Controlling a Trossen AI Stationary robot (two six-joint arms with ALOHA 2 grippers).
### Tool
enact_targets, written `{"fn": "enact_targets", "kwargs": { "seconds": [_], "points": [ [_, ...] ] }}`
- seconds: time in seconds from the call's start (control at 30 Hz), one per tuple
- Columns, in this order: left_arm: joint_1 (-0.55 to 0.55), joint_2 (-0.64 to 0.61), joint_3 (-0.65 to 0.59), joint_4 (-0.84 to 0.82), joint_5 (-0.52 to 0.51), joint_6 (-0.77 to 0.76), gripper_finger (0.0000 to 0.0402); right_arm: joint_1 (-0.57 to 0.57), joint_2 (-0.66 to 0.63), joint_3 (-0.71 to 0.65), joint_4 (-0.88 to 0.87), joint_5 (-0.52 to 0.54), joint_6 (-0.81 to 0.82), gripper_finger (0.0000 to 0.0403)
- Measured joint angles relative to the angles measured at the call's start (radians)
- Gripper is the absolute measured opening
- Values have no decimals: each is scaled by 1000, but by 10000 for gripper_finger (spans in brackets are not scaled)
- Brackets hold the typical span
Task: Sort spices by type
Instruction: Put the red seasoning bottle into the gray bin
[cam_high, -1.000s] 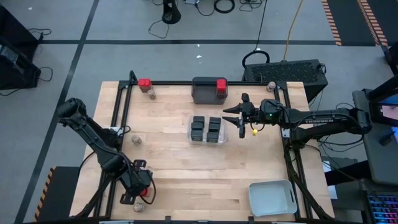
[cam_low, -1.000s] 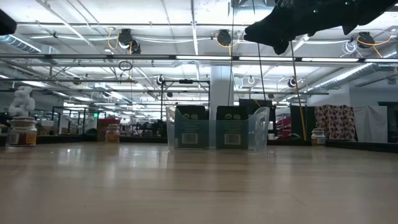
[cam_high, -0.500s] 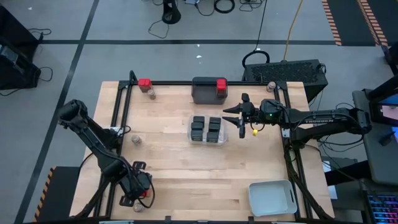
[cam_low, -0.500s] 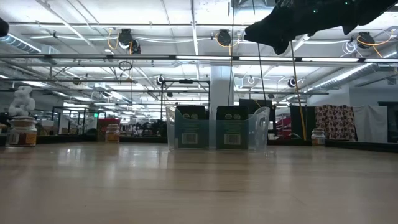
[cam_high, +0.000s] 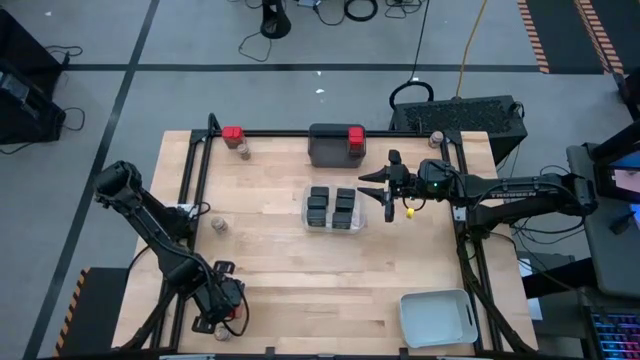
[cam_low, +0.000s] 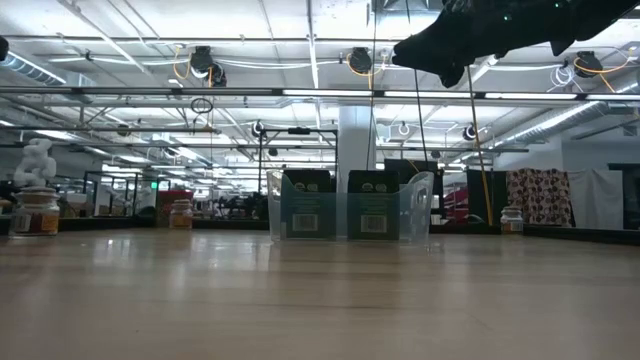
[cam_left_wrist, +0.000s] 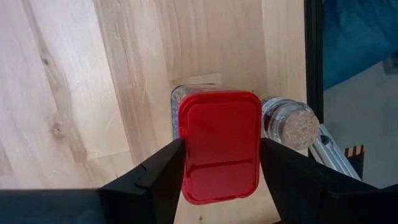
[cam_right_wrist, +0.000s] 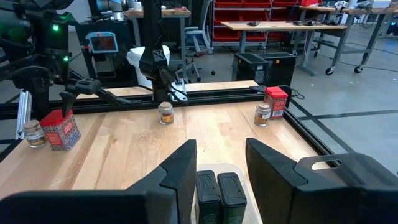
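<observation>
A red-topped spice block stands on the table near its front left corner, with a cork-topped jar right beside it. My left gripper points down over the block, one finger on each side of its red lid. In the high view the gripper hides the block. My right gripper hangs open and level just right of the clear tray, which holds several black boxes. More red-topped blocks and jars stand along the table's left and far sides. My left gripper comes from above, its fingers alongside the two long sides of the red lid. No gap shows there, and I cannot tell whether they touch it. The block stands upright on the table.
A dark grey tray at the far edge holds one red-topped block. A pale grey tray sits at the near right corner. One jar stands at the far right. Black rails frame the table.
</observation>
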Motion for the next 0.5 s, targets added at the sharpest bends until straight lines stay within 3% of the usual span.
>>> {"fn": "enact_targets", "kwargs": {
  "seconds": [0.5],
  "points": [
    [53, -53, 24, -29, -38, 12, 212, 0, 0, 0, 0, 0, 0, 121]
  ]
}}
